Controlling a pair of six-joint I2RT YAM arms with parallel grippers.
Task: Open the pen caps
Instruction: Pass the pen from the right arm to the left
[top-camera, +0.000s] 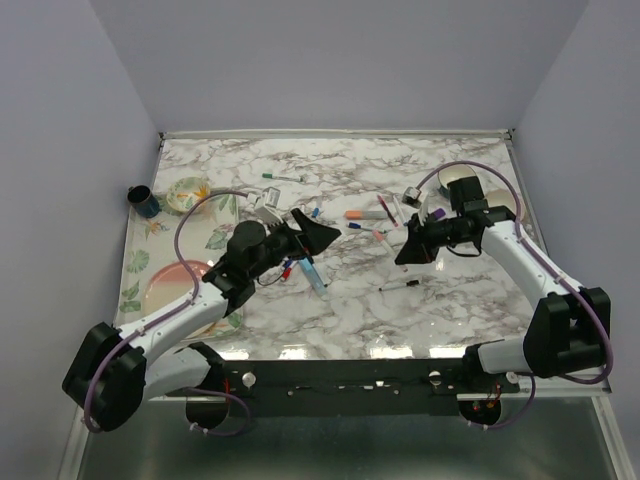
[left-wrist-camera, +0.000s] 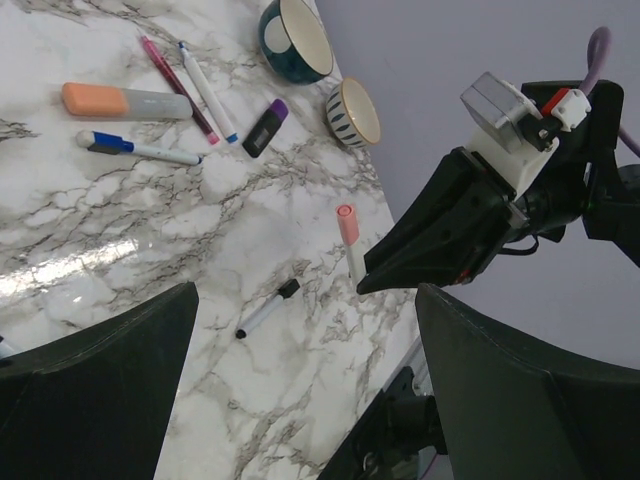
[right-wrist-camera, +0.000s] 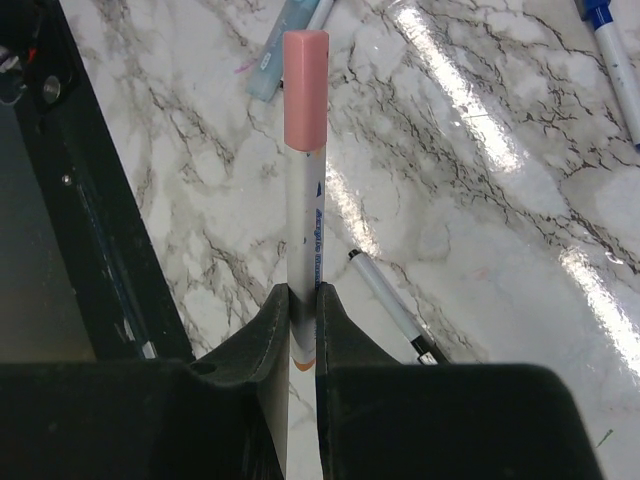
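One line of print was all I could spot. Small blue lettering ran lengthwise down the barrel of the slim white plastic pen (right-wrist-camera: 303, 235), below its stubby pink cap (right-wrist-camera: 305, 90) and just above where the right gripper (right-wrist-camera: 303, 300) pinched it. A tiny dark blue mark sat at the top of that line. In the right wrist view the letters were too small and blurred to spell out. In the overhead and left wrist views, no word, number or brand could be read either.
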